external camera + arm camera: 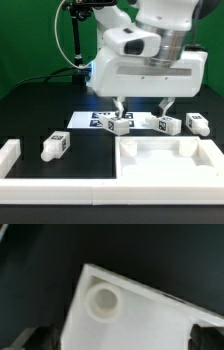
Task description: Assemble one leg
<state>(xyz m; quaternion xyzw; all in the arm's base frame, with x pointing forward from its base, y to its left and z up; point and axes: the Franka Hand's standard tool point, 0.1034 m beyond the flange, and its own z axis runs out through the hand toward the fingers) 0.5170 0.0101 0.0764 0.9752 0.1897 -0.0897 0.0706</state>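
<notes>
Right in front of me lies the white tabletop (165,183), with a round hole (105,301) in its corner for a peg. Just behind it, three legs (168,124) lie in a row on the black table (40,115), and a fourth leg (52,146) lies off to the exterior view's left. The gripper (143,108) hangs over the tabletop's corner, fingers spread wide, holding nothing. Neither finger sits above a leg, but I think going straight down could bump the tabletop. Farthest back is the marker board (82,119).
</notes>
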